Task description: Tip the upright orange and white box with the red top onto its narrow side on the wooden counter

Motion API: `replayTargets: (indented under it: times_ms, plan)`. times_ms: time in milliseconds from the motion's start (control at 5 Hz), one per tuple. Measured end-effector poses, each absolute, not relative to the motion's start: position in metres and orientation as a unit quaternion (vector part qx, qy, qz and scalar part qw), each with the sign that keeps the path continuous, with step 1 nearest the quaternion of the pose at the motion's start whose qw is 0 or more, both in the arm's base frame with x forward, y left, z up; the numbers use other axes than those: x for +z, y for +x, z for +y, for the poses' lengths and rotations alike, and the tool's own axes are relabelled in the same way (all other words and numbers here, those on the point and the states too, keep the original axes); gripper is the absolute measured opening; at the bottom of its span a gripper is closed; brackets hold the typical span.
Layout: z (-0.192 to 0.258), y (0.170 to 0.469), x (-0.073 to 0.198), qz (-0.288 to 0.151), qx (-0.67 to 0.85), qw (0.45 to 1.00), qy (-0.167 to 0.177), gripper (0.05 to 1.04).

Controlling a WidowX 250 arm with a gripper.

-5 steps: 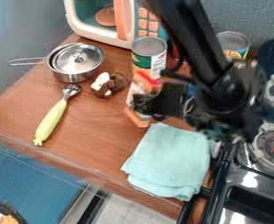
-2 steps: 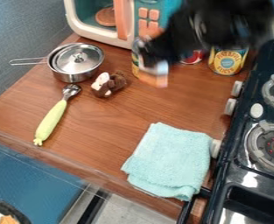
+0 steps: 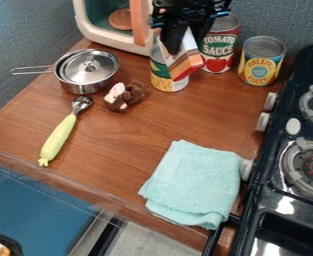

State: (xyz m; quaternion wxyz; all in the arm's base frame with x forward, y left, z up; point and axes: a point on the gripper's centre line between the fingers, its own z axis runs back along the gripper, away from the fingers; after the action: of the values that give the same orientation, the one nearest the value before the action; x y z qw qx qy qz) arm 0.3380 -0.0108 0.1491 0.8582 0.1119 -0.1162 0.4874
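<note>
Carton: A small white, orange and red carton point(image 3: 187, 64) hangs at a tilt near the back of the wooden table point(image 3: 132, 135), its red-edged end lowest. It appears clear of the tabletop.

Hand: The black hand point(image 3: 185, 46) reaches down from the top edge, grasping the carton between its two fingers.

Progress: By all appearances the pick-up is complete, with the carton lifted and secured in the grip. Setting it down and letting go remain undone.

Cans: A green-and-yellow-labelled can point(image 3: 164, 83) stands upright directly behind the carton in the camera's line of sight; whether the two touch cannot be told. To its right in the view stand a red-labelled can point(image 3: 218, 50) and, just beside that, a yellow-and-blue-labelled can point(image 3: 260, 64), both upright.

Microwave: At the back, a cream and teal toy microwave point(image 3: 85, 25) with an orange handle shows a round brown piece point(image 3: 120, 19) inside.

Saucepan: A steel saucepan point(image 3: 82, 88), covered by a metal lid point(image 3: 90, 66), sits toward the table's left side, its wire handle pointing left.

Plush: A brown-and-white plush toy point(image 3: 134, 93) lies between the saucepan and the open middle of the table, near the metal head of a spoon point(image 3: 58, 138) with a pale green handle.

Cloth: A folded aqua cloth point(image 3: 193, 182) lies near the front edge, beside the dark toy stove point(image 3: 277, 192), well apart from the carton.
</note>
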Motion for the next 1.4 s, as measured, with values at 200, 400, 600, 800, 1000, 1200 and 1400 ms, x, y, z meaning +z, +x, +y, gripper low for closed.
replayTargets:
  times_ms: [200, 400, 600, 800, 1000, 1200, 1400]
  plan:
    - [-0.01, 0.346, 0.138, -0.05, 0.51, 0.856, 0.078, 0.373]
    - [-0.005, 0.348, 0.115, 0.019, 0.531, 0.845, 0.053, 0.373]
    - [-0.013, 0.349, 0.1, 0.065, 0.534, 0.842, 0.027, 0.373]
    - [-0.018, 0.35, 0.093, 0.11, 0.545, 0.831, -0.026, 0.373]
    - [-0.022, 0.352, 0.083, 0.151, 0.552, 0.813, -0.109, 0.373]
    - [-0.019, 0.358, 0.076, 0.143, 0.542, 0.818, -0.129, 0.373]
    - [-0.016, 0.36, 0.069, 0.137, 0.539, 0.821, -0.126, 0.373]
